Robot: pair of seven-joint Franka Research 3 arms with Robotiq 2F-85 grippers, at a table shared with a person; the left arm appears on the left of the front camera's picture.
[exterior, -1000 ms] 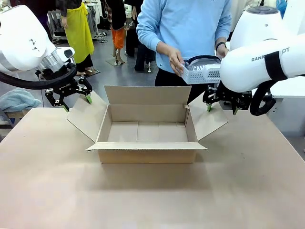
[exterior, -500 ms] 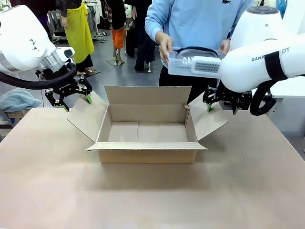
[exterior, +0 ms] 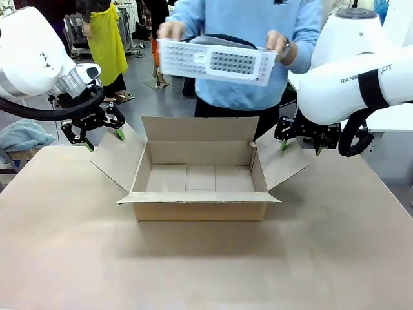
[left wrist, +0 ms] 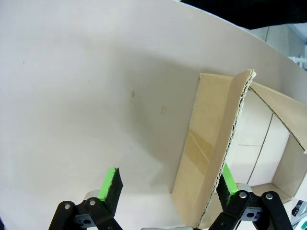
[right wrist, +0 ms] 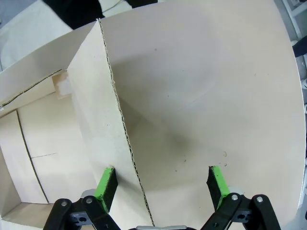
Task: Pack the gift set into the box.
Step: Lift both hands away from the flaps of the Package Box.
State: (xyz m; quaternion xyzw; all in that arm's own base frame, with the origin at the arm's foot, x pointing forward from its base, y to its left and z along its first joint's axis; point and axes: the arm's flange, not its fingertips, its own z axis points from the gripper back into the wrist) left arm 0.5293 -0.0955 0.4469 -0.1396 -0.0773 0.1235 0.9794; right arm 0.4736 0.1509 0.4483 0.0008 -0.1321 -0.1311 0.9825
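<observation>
1. The box, plain brown corrugated cardboard, is sitting open in the middle of the frame on the smooth, pale counter. Its four flaps are splaying outward, and its bare floor is showing a straight seam.
2. The tray, a shallow whitish plastic rectangle with rows of small holes along its long side, is hanging in the air at the upper centre of the frame. It is above the box's far flap and well apart from it.
3. A person in a light blue top is gripping the tray by its short ends, with one hand at the left end and the other hand at the right end. The left end is riding slightly higher.
4. A dark, soft pouch is bulging in a low arc over the tray's rim; any lettering on it is too blurred to read.
5. The left arm's fingers, black with green pads, are hovering at the left of the frame over the left flap's outer edge, spread wide and grasping nothing. In the left wrist view those fingers are rising from the bottom edge. The flap's fluted cut edge is running up just inside the right-hand one.
6. The right arm's fingers are hovering likewise over the right flap, also spread and empty. In the right wrist view those fingers are straddling that flap's ragged edge, with bare counter on the right.
</observation>
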